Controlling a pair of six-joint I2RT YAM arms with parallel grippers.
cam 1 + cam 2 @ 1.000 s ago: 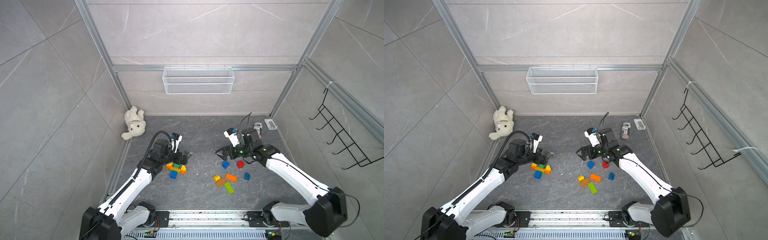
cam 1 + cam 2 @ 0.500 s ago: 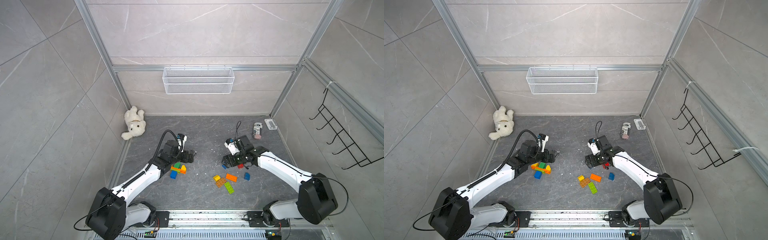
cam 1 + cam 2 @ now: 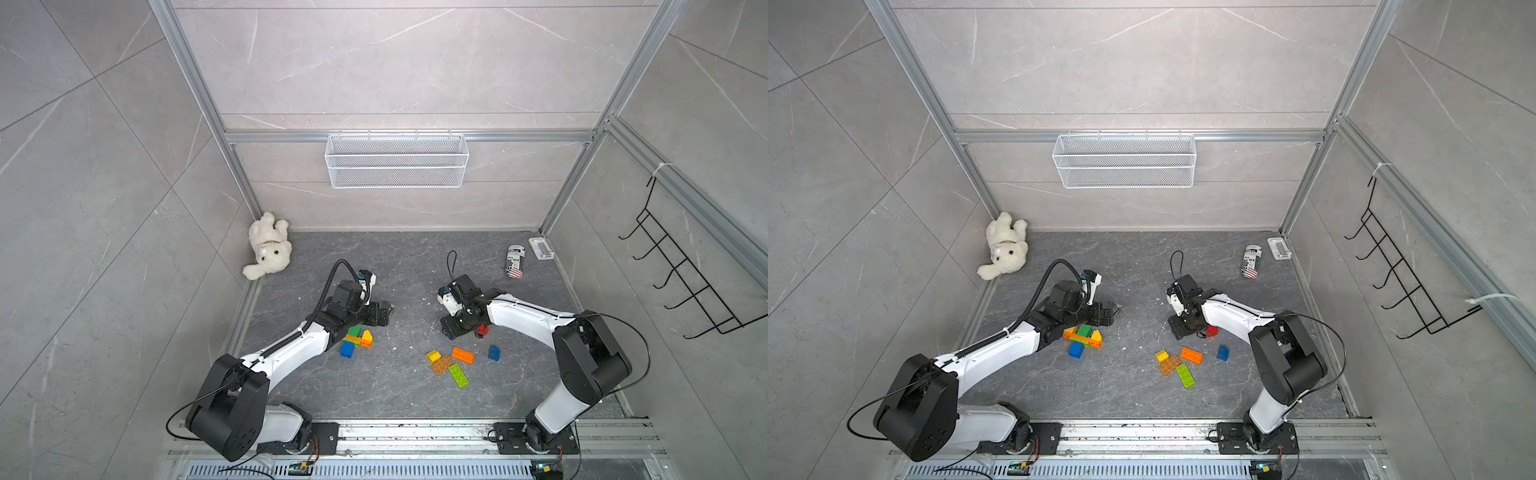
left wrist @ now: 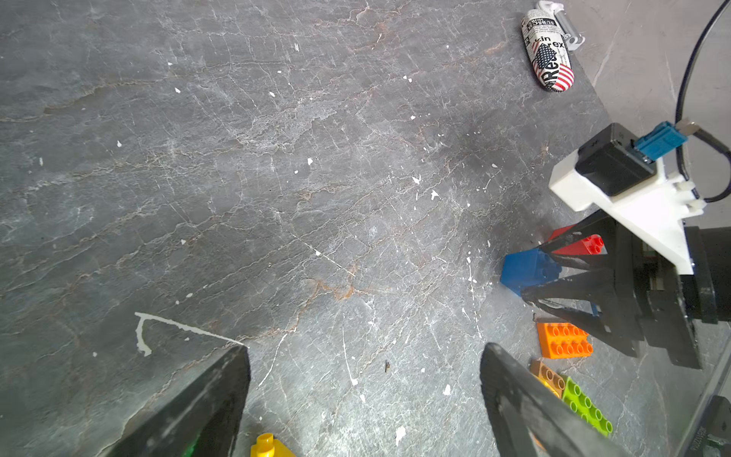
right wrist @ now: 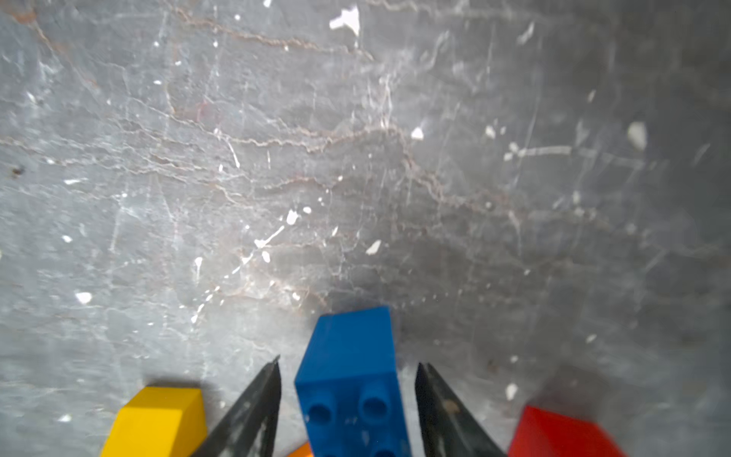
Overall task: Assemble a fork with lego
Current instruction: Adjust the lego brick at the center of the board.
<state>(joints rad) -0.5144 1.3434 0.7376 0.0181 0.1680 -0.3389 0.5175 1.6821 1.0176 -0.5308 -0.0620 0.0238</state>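
Blue brick (image 5: pixel 348 380), right of centre on the slate table (image 5: pixel 356 158), between the fingers of the right gripper (image 5: pixel 349 360).
Studs up, long axis in line with those fingers, smooth end past the tips; jaws partly closed around it, seemingly just short of touching. Red brick (image 5: pixel 561 435) and yellow brick (image 5: pixel 158 419) just beside. Left gripper (image 4: pixel 364 347) spread wide, empty, near the part-built cluster (image 3: pixel 357 338). Far right, flag-printed can (image 4: pixel 548 51) on its side, "Re" and "ex" legible among its lettering.
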